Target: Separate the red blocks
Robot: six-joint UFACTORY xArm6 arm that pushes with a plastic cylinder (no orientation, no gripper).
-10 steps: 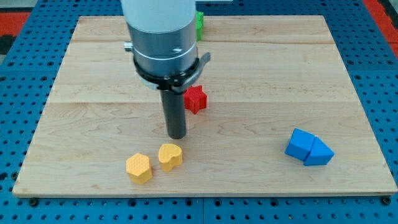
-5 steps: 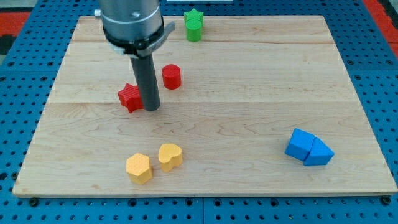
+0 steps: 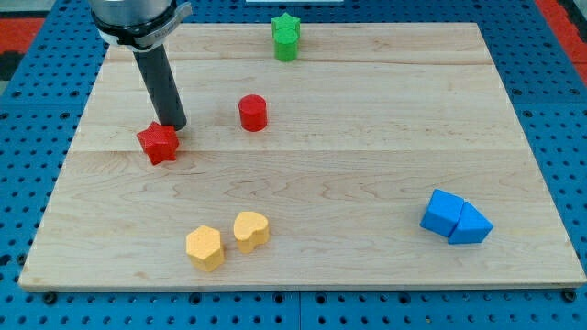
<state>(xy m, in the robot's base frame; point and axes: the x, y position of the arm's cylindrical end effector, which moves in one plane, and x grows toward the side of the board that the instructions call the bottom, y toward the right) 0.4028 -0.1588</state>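
Observation:
A red star block (image 3: 159, 144) lies on the wooden board (image 3: 367, 128) at the view's left. A red cylinder (image 3: 253, 113) stands to its right, well apart from it. My tip (image 3: 172, 126) rests just above and right of the red star, touching or nearly touching its upper right edge. The rod rises toward the view's top left.
A green star block (image 3: 286, 37) stands at the view's top centre. A yellow hexagon (image 3: 204, 247) and a yellow heart (image 3: 251, 230) sit side by side near the bottom. Two blue blocks (image 3: 455, 218) lie together at the bottom right.
My tip has swept leftward across the board, pushing the red star to the left and away from the red cylinder. The cylinder has stayed in place.

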